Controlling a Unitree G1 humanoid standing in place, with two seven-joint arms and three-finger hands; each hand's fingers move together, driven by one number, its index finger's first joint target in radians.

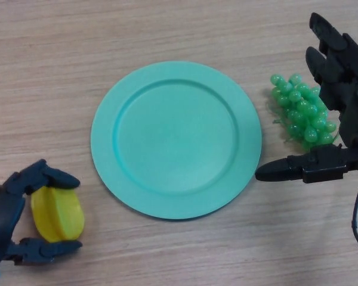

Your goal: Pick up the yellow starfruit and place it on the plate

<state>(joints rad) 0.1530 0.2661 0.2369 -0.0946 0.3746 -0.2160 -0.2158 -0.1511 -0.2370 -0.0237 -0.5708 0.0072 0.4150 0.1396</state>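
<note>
The left hand (12, 217) sits at the lower left of the head view, its fingers and thumb curled round the yellow starfruit (58, 215). The fingers arch over the top of the fruit and the thumb closes under its near end, so the starfruit lies in the hollow of the hand, just to the right of the palm. Whether the fruit rests on the wooden tabletop (59, 71) or is lifted off it, the view does not tell.

Up and to the right of that hand lies the round green plate (107, 113), flat on the tabletop, well apart from the starfruit, with nothing on it.

The right hand (340, 65) is at the right edge, spread wide, holding nothing: its fingers stretch away up the view and its thumb (283, 168) points left, its tip just beside the plate's right rim. A bunch of green grapes (301, 107) lies between the thumb and the fingers, just left of the palm, beside the plate.
</note>
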